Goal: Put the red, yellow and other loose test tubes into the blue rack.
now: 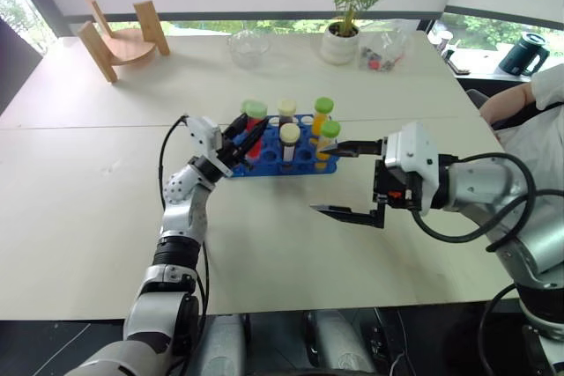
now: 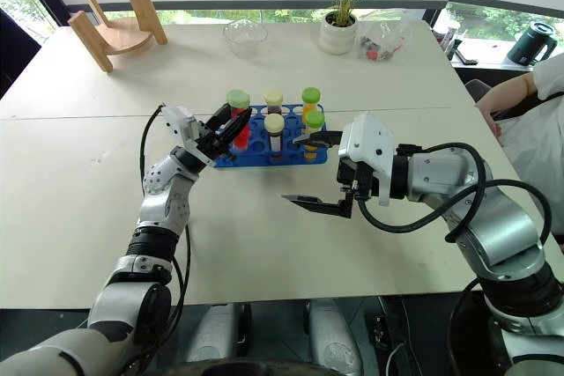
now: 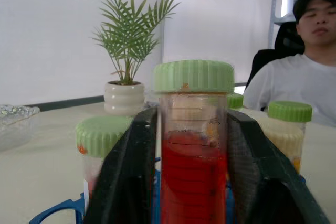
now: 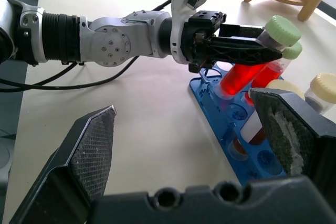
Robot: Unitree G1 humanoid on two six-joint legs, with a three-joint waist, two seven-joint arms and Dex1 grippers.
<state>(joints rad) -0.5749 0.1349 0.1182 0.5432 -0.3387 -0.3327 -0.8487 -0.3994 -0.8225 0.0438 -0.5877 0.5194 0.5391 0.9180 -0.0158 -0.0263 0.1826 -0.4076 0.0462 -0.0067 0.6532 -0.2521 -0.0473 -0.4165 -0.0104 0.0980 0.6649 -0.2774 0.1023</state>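
The blue rack (image 1: pixel 273 170) stands in the middle of the table. My left gripper (image 1: pixel 249 136) is at its left end, shut on a red test tube (image 3: pixel 193 177) with a green cap. That tube leans, with its bottom in a hole at the rack's left end (image 4: pixel 231 85). A second red tube (image 3: pixel 100 145) stands right beside it. Brown tubes with cream caps (image 1: pixel 289 138) and yellow tubes with green caps (image 1: pixel 328 134) stand upright in other holes. My right gripper (image 1: pixel 348 180) hovers open over the table just in front of the rack's right end, holding nothing.
A wooden stand (image 1: pixel 123 37) is at the back left. A glass bowl (image 1: pixel 248 46), a potted plant (image 1: pixel 342 37) and a clear bag (image 1: pixel 381 50) line the back edge. A person (image 1: pixel 529 103) sits at the right.
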